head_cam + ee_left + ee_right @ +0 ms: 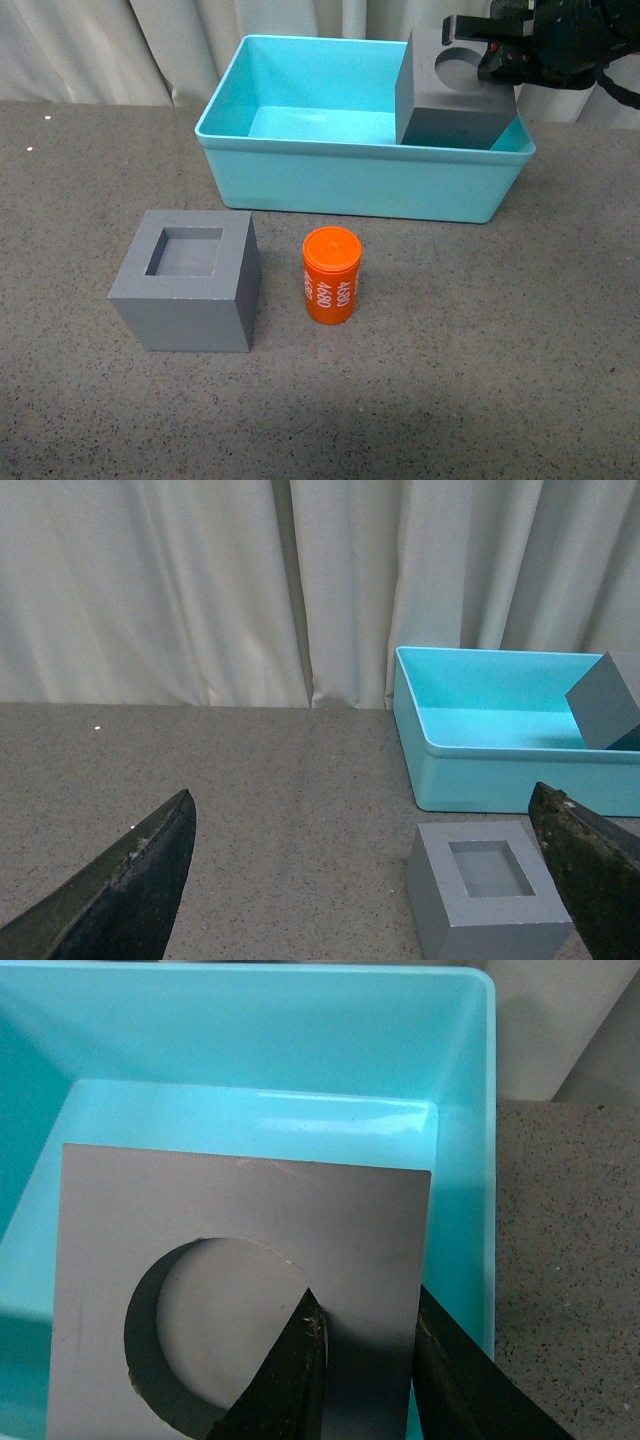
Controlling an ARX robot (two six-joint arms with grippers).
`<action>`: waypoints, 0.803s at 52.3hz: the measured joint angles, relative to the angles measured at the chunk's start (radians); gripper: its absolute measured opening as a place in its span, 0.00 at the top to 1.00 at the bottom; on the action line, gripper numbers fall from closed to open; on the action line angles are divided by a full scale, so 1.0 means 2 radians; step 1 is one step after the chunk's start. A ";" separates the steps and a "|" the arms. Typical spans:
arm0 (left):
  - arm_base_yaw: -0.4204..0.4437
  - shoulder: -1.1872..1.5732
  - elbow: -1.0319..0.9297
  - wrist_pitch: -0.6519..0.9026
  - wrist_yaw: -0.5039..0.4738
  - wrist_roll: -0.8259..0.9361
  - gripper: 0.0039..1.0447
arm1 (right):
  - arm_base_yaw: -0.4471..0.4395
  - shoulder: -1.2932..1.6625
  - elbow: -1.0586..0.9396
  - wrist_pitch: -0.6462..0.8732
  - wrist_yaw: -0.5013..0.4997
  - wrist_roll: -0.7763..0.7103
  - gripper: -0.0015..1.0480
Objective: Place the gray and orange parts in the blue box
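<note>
The right gripper's fingers (295, 1380) are closed to a narrow gap on one wall of the gray cube with the round recess (240, 1210). One finger reaches inside the round hole and the other presses the outer face. The right gripper (482, 55) holds this cube at the right end of the blue box (360, 190), close to its right wall. The cube's lower part sits below the rim, behind the near wall, and I cannot tell whether it touches the box floor. It hangs tipped rather than square to the box, with the recess face turned up toward the gripper. It is matte gray with sharp edges.

The left gripper (362, 795) has its fingers spread wide above the table (480, 350).

The gray cube with the square recess (190, 290) stands flat on the table, toward the near left of the box and apart from it, with its recess facing up. The orange cylinder (331, 275) stands just beside that cube on its right, not touching it. It is upright with its long axis vertical and is smaller than the cubes. White numbers run up its side.

The box is turquoise and rimmed, and it sits near the table's far edge.
</note>
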 joint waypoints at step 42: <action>0.000 0.000 0.000 0.000 0.000 0.000 0.06 | -0.009 0.035 0.017 -0.008 0.004 0.021 0.41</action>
